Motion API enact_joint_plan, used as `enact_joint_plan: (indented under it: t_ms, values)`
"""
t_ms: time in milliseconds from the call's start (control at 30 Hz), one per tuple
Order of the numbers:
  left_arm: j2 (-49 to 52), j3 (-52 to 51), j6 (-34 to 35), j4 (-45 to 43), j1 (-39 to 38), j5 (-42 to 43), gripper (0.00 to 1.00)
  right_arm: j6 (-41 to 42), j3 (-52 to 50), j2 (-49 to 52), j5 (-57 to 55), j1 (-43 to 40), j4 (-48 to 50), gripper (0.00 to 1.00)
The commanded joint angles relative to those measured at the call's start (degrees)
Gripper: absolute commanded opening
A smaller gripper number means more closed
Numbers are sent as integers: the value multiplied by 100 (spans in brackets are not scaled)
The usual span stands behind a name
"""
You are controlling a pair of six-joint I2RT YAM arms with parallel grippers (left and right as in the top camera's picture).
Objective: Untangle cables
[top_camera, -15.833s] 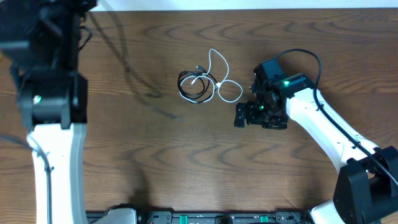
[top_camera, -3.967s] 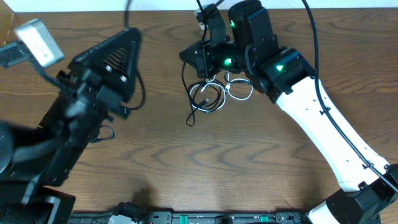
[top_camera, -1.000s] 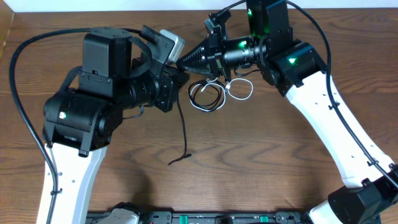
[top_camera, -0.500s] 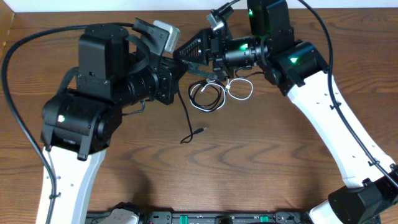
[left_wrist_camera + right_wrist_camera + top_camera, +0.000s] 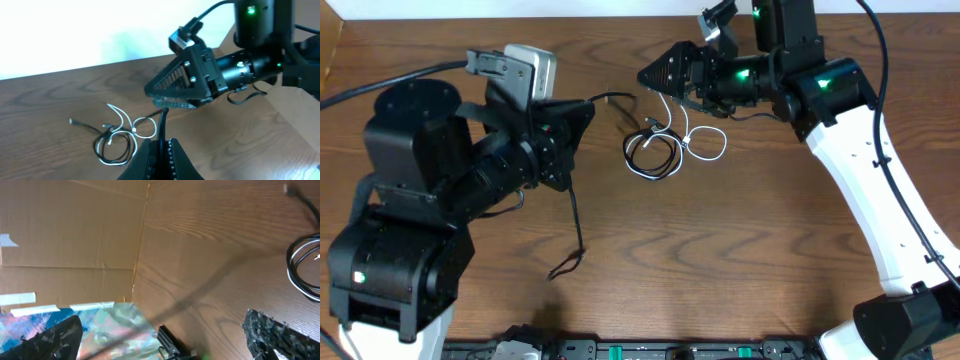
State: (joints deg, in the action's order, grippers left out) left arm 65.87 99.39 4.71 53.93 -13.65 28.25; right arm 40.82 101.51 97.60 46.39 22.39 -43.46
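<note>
The cables lie as a small bundle (image 5: 653,152) at the table's back middle: a black coil with a white cord (image 5: 705,140) looped through it. In the left wrist view the bundle (image 5: 119,142) lies on the wood at the left. One long black cable (image 5: 575,215) runs through my left gripper (image 5: 587,108), which is shut on it, and its free end hangs down to the table (image 5: 558,270). In the left wrist view this black cable (image 5: 163,120) rises from the left gripper (image 5: 163,143). My right gripper (image 5: 645,78) hangs open above the bundle, with nothing held.
Cardboard (image 5: 70,235) stands beyond the table's left edge. In the right wrist view the black coil (image 5: 306,270) shows at the right edge, a plug (image 5: 289,189) lies at the top right, and a blurred black cable (image 5: 200,294) crosses the middle. The left arm's bulk (image 5: 430,200) covers the left table.
The right gripper opened, let go of the black cable and drew back to the right. The left arm pulled left with the cable, and its free end swung left.
</note>
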Motion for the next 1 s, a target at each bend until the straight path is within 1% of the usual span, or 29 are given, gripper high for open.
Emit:
enact_joint_plan:
  t_ms: [0,133,233,267,367,467,567,700,800,867,933,967]
  values:
    - [31,48,98,-26,9,284,7,-190,-7,-42,-50,223,4,99]
    - [28,48,212,-76,9,280,7,-273,-7,-42,-90,476,284,99]
    - [24,50,876,-245,9,278,7,-1467,-7,-42,-352,538,396,99]
    - [15,50,1165,-323,9,278,7,-2096,-7,-42,-748,540,284,99]
    - [-28,48,1805,-514,9,278,7,-2708,-7,-35,-1316,551,81,99]
    - [-68,50,2444,-868,9,264,8,-3289,-7,-9,-1342,623,79,99]
    - [-94,48,2811,-1213,11,2,7,-3676,-7,-9,-1325,697,4,99]
    - [-118,50,3115,-1268,46,-557,8,-4039,-7,-9,-1322,680,-210,99]
    - [-116,50,3482,-1274,74,-566,7,-4492,-7,-9,-1113,686,-271,98]
    - [-114,50,3893,-1335,74,-584,7,-4682,-7,-9,-813,697,-225,97]
    - [-114,50,4076,-1423,72,-581,7,-4712,-7,-9,-562,697,-142,95]
    - [-116,50,4138,-1449,72,-581,7,-4701,-7,-9,-546,697,-107,93]
